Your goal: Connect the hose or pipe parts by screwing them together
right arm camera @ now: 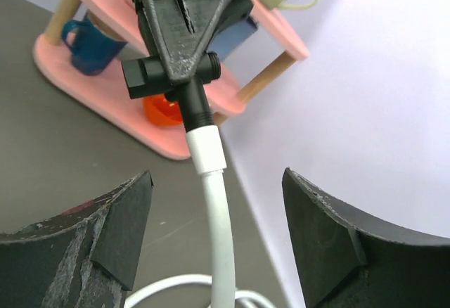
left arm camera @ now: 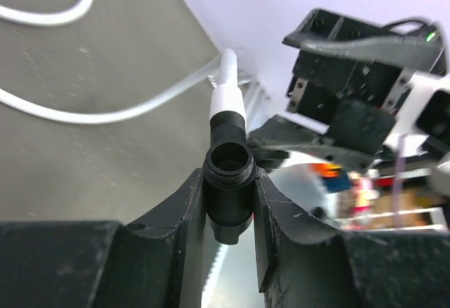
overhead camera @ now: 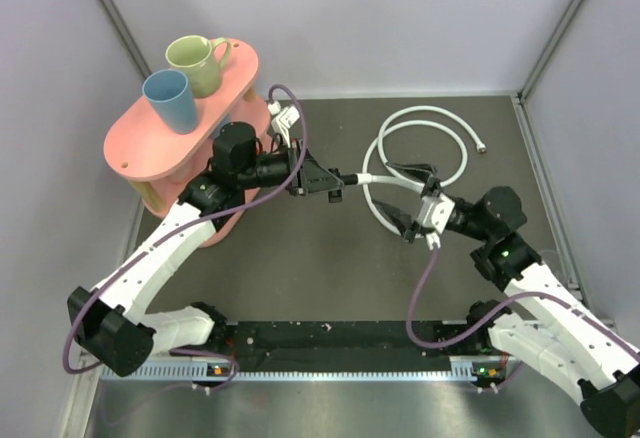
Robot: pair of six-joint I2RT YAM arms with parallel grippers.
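My left gripper (left arm camera: 228,206) is shut on the small black T-shaped connector (left arm camera: 228,178), held above the table (overhead camera: 300,258). The white hose (right arm camera: 216,213) joins the connector (right arm camera: 172,76) through a white end sleeve (right arm camera: 205,150) seated against a black threaded port. The rest of the hose (overhead camera: 420,118) lies coiled on the table at the back right. My right gripper (right arm camera: 214,234) is open, its fingers (right arm camera: 116,223) standing wide on either side of the hose just behind the sleeve, without touching it. From above, the left gripper (overhead camera: 335,184) and right gripper (overhead camera: 400,198) face each other at mid-table.
A pink two-level stand (overhead camera: 140,153) sits at the back left with a green mug (overhead camera: 195,63) and a blue mug (overhead camera: 170,100) on top. The hose's free silvery end (overhead camera: 482,145) lies near the right wall. Grey walls enclose the table.
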